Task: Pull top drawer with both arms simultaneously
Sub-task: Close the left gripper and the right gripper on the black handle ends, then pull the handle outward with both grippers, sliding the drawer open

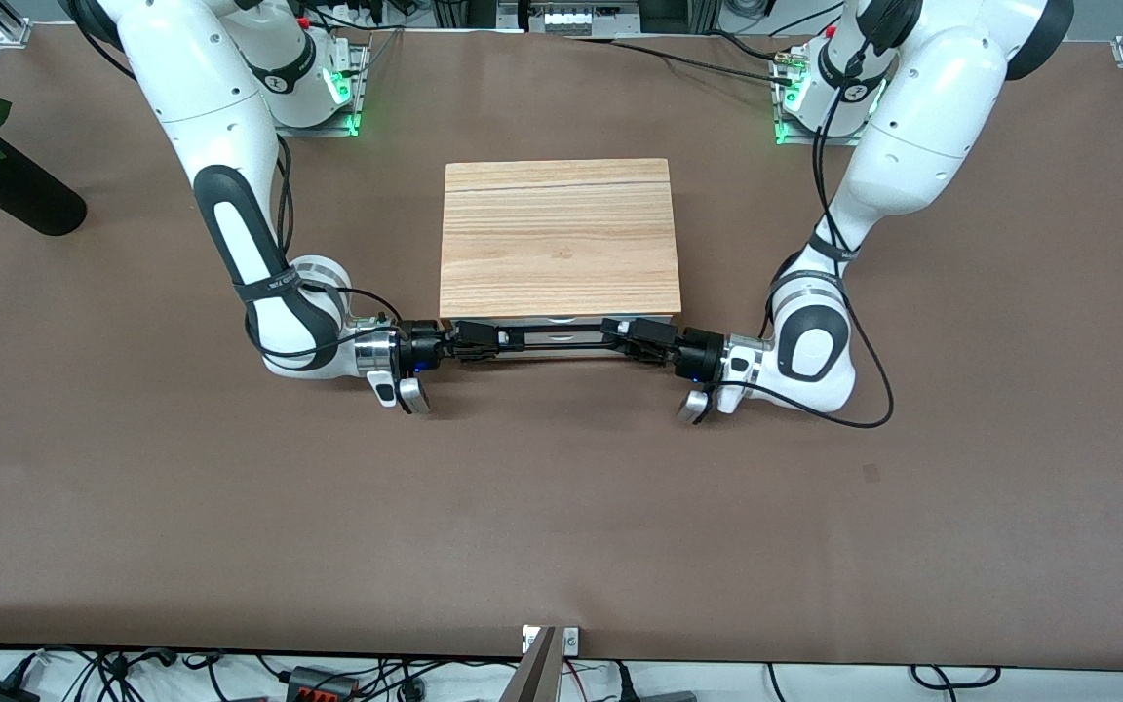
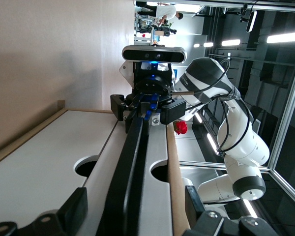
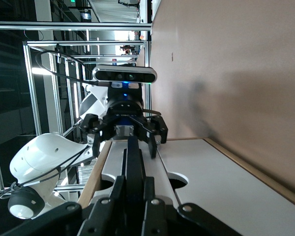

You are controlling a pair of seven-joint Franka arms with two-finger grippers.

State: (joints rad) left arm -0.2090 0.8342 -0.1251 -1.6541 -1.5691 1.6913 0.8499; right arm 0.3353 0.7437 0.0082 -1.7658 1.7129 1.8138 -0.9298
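The top drawer's white front shows as a thin strip under the light-wood cabinet top, with its black bar handle in front of it. My right gripper is at the handle's end toward the right arm; in the right wrist view my right gripper is shut on the bar. My left gripper is at the handle's other end; in the left wrist view my left gripper is open, its fingers standing wide on either side of the bar. The drawer looks closed or barely out.
A black vase with a red rose lies at the right arm's end of the table. A metal post stands at the table edge nearest the front camera. Cables run from both arm bases.
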